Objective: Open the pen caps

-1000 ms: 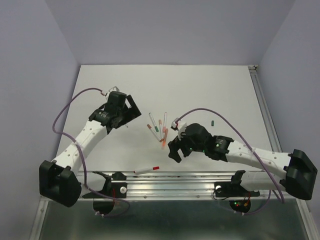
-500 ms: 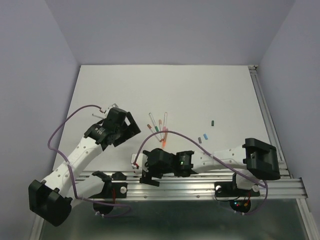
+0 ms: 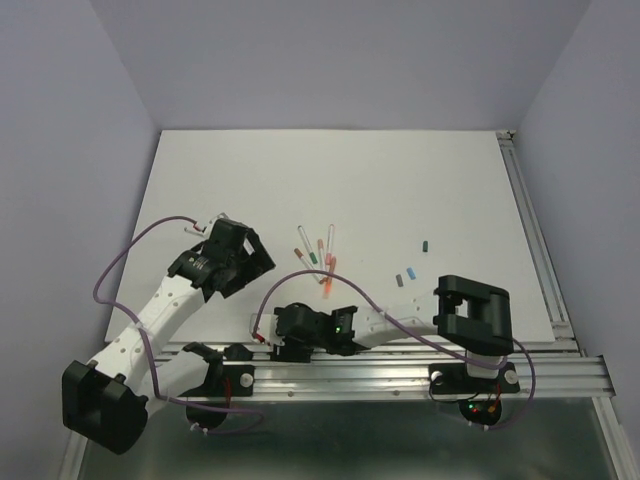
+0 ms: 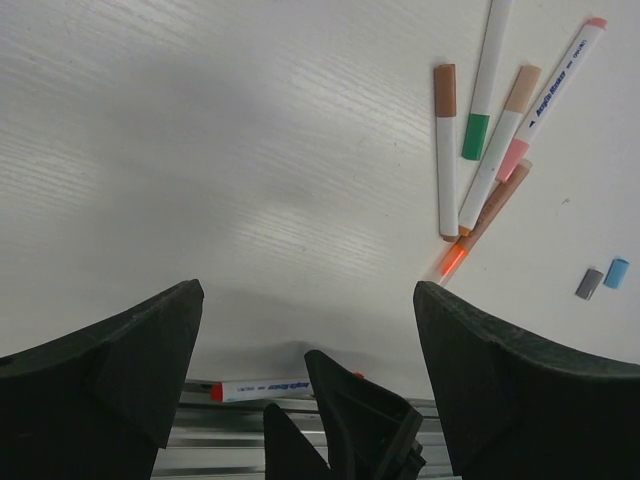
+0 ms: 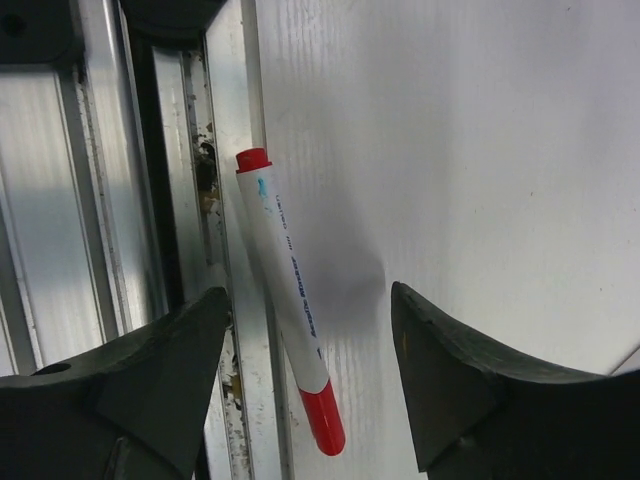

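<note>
A white pen (image 5: 285, 280) with a red cap (image 5: 322, 420) lies along the table's near edge beside the metal rail. My right gripper (image 5: 308, 300) is open and straddles it, one finger on each side, not touching; in the top view the right gripper (image 3: 283, 336) sits low at the front edge. My left gripper (image 4: 308, 290) is open and empty above bare table, left of a cluster of capped pens (image 4: 480, 160), which also shows in the top view (image 3: 318, 255). Loose caps, blue (image 4: 616, 272) and grey (image 4: 589, 283), lie to the right.
A metal rail (image 5: 150, 250) runs along the near table edge right beside the red pen. A loose green cap (image 3: 427, 244) and two more caps (image 3: 405, 274) lie on the right half. The right arm's cable (image 3: 300, 278) loops over the table.
My right arm has swung from beside the pen cluster down and left to the near edge, over the red-capped pen. My left gripper has drifted slightly nearer.
</note>
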You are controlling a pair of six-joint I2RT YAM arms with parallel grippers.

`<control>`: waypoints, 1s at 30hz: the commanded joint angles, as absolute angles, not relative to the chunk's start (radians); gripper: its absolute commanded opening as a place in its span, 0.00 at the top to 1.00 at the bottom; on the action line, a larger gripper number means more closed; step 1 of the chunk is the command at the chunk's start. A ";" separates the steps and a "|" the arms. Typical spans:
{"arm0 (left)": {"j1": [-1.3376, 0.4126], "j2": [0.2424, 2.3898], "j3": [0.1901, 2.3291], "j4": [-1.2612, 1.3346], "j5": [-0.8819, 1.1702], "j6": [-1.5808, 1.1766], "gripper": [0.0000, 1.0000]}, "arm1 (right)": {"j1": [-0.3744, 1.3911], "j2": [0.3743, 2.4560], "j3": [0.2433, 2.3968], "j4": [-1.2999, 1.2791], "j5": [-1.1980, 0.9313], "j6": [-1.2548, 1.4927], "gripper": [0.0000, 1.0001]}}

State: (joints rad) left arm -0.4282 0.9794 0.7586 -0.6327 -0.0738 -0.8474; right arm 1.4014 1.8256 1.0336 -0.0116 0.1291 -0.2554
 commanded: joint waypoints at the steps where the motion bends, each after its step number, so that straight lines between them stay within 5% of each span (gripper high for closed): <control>1: -0.410 0.965 0.749 -0.617 -0.072 -0.824 0.01 | 1.404 1.850 1.083 0.063 0.192 -0.278 0.31; 6: -0.402 0.960 0.752 -0.621 -0.074 -0.816 0.01 | 1.408 1.871 1.056 0.090 0.232 -0.261 0.59; 13: -0.397 0.951 0.739 -0.623 -0.072 -0.818 0.01 | 1.417 1.875 1.009 0.132 0.287 -0.221 0.80; 19: -0.397 0.931 0.750 -0.600 -0.025 -0.793 0.01 | 1.416 1.798 0.930 0.221 0.310 -0.121 0.92; 30: -0.396 0.845 0.746 -0.483 0.164 -0.749 0.01 | 1.345 1.577 0.847 0.275 0.252 0.153 0.99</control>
State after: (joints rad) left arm -0.4019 0.8799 0.7506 -0.5453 0.0990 -0.7795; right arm 1.3853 1.6588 0.8787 0.1917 0.2619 0.0109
